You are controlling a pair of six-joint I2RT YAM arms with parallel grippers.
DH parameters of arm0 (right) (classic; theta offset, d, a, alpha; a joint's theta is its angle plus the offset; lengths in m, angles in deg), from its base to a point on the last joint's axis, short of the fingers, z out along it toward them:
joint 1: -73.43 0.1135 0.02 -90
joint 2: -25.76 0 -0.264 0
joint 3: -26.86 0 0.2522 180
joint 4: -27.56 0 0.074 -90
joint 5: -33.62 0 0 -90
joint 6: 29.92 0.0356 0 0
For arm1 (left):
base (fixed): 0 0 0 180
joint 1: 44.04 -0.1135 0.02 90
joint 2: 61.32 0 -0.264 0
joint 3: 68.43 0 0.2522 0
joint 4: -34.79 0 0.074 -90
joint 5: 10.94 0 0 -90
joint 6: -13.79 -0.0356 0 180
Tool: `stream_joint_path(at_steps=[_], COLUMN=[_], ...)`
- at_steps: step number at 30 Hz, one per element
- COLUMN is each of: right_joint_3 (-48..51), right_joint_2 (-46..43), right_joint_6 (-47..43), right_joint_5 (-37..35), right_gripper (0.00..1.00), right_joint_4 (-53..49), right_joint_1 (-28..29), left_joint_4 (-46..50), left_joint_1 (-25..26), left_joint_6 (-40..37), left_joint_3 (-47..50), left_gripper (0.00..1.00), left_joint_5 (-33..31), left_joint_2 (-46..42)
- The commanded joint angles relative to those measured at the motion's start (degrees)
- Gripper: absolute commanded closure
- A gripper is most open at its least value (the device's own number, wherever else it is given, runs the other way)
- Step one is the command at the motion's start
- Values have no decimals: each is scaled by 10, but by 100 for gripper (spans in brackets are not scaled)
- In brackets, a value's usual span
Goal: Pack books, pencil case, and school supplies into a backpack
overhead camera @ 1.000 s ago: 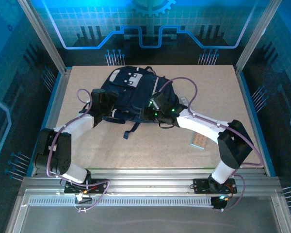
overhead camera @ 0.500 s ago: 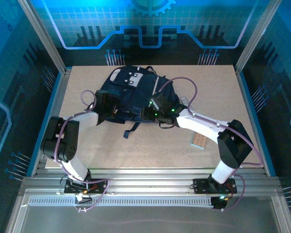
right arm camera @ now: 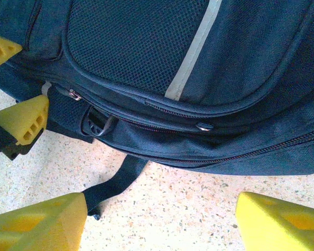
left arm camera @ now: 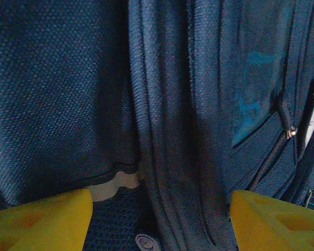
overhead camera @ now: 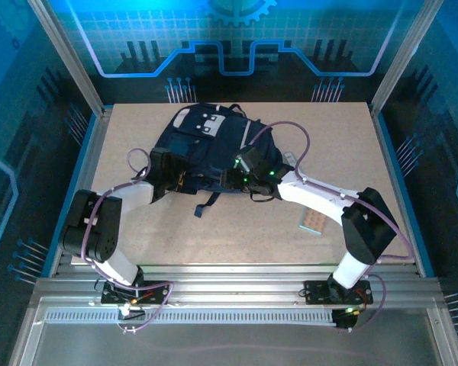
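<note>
The dark navy backpack (overhead camera: pixel 206 133) lies at the table's middle back, patches facing up. My left gripper (overhead camera: pixel 175 181) is at its near left edge, open, the yellow fingers (left arm camera: pixel 42 219) straddling a fold of backpack fabric (left arm camera: pixel 167 130). My right gripper (overhead camera: pixel 230 181) hovers open at the near right edge, with bare table between its fingertips (right arm camera: pixel 36 225) and the zipped backpack side (right arm camera: pixel 146 42) just beyond. The left gripper's fingers (right arm camera: pixel 23 120) show in the right wrist view, astride the bag's corner. A tan dotted pad (overhead camera: pixel 314 222) lies inside the bend of the right arm. The books and pencil case are out of view.
A black strap (right arm camera: pixel 118 180) trails from the backpack onto the table between the two grippers. A small pale bar (overhead camera: pixel 290 158) lies by the backpack's right side, behind the right forearm. Metal frame posts and blue walls ring the tabletop (overhead camera: pixel 237 229).
My left arm has swung inward, its gripper sliding nearer and rightward along the backpack's near edge. The right arm and the backpack have stayed put.
</note>
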Motion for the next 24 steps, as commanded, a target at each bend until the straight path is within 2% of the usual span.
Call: stream_joint_path(at_steps=[1,5,10,11,13,15,16,20,24], right_joint_3=[-8,-8,-6,-6,-6,-9,-12,-36,-67], right_joint_2=[3,3,1,0,-1,1,5,31,54], right_joint_6=[-3,-4,-9,-11,-16,-21,-23,-28,-11], right_joint_5=[-17,-16,-7,-6,-5,-6,-6,3,21], right_gripper=[24,24,25,25,27,28,29,31,31], right_joint_4=[-4,-1,-2,-1,2,2,1,-2,2], right_joint_1=[3,2,3,3,5,6,6,6,7], left_joint_4=[42,26,-9,-11,-19,-31,-36,-71,-100], left_joint_1=[4,-6,-28,-29,-30,-30,-30,-24,2], left_joint_6=[4,-8,-11,-15,-27,-26,-24,-6,32], left_joint_3=[18,-9,-100,-115,-138,-142,-137,-86,-27], left_gripper=[29,29,41,47,80,97,100,100,100], left_joint_5=[8,3,42,48,65,81,88,86,72], left_joint_2=[-12,24,116,128,150,159,160,130,61])
